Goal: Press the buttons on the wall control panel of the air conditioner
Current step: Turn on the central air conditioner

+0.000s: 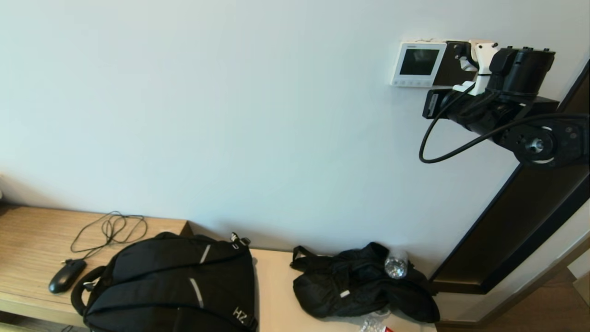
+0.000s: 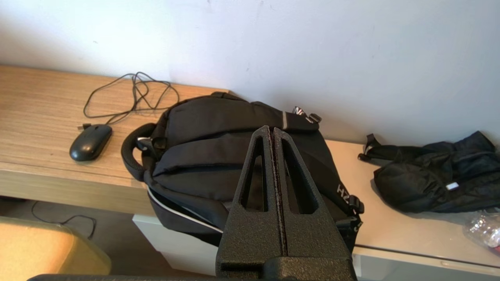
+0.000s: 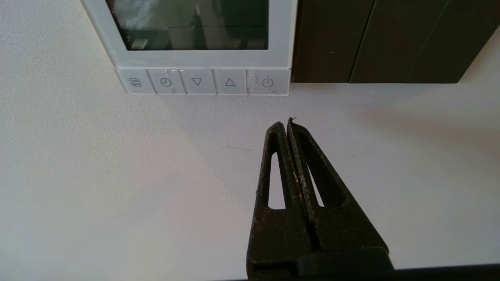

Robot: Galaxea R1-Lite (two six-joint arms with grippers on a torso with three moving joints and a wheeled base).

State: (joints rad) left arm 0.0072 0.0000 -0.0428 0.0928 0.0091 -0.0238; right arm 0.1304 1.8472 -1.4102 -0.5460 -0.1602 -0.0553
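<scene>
The air conditioner's wall control panel [image 1: 418, 63] is a white square with a grey screen, high on the wall; its lower part fills the top of the right wrist view [image 3: 279, 35]. The buttons [image 3: 203, 82] run in a row along its lower edge, the power one [image 3: 267, 82] nearest the black plate; they also show in the head view [image 1: 411, 83]. My right gripper [image 3: 286, 121] is shut and empty, its tips over bare wall just below the power button, apart from it. In the head view it [image 1: 429, 105] sits below the panel's right corner. My left gripper [image 2: 272, 128] is shut, parked over the backpack.
A plain black plate [image 3: 371, 39] adjoins the panel. Below, a wooden desk [image 1: 27, 240] holds a black mouse [image 1: 67, 275] with cable, a black backpack [image 1: 175, 286] lies across it and a white cabinet, and the cabinet holds a crumpled black bag [image 1: 359, 283] and a plastic bottle [image 1: 395, 266]. A dark door frame [image 1: 521, 230] runs at the right.
</scene>
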